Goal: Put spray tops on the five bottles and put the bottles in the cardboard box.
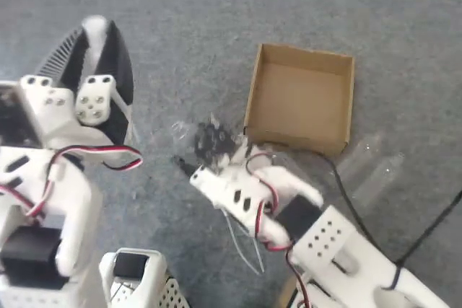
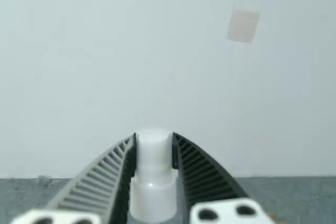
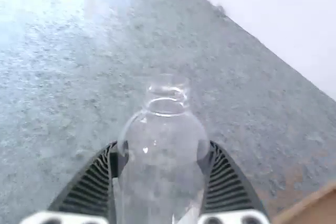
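My left gripper (image 2: 153, 141) is shut on a white spray top (image 2: 152, 177), raised off the floor at the far left (image 1: 95, 28) and facing a pale wall. My right gripper (image 3: 163, 150) is shut on a clear bottle (image 3: 161, 145) whose open neck (image 3: 167, 90) has no top and points away over the grey carpet. In the high view this gripper (image 1: 206, 155) sits just left of the cardboard box (image 1: 299, 99), near its front left corner. The box stands open, with nothing inside it. The two grippers are far apart.
Clear bottles (image 1: 372, 167) lie on the carpet by the box's front right corner. Thin white tubes (image 1: 242, 247) lie beside the right arm. A black cable (image 1: 357, 214) runs across the lower right. A white base (image 1: 137, 279) stands at the front.
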{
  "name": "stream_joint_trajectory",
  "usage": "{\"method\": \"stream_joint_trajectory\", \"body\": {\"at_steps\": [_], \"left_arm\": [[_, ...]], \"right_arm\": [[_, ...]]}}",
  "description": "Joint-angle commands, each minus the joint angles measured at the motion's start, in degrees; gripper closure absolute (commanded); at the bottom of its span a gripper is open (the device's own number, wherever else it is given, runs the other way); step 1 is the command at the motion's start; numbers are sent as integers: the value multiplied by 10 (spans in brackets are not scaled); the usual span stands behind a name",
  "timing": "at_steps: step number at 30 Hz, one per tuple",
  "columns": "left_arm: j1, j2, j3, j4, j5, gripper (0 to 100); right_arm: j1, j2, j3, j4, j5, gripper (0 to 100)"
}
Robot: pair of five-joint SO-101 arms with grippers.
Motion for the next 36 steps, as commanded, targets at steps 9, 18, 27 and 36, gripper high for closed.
{"method": "stream_joint_trajectory", "body": {"at_steps": [9,18,27,36], "left_arm": [[5,-1,75,-97,67,987],[61,-1,78,-30,69,987],[67,-6,161,-36,68,987],[68,-7,201,-34,67,987]], "right_arm": [[-29,-47,44,-73,-17,993],[-28,-51,45,-68,-18,993],[-29,-52,69,-66,-14,993],[16,-50,105,-185,-28,993]]}}
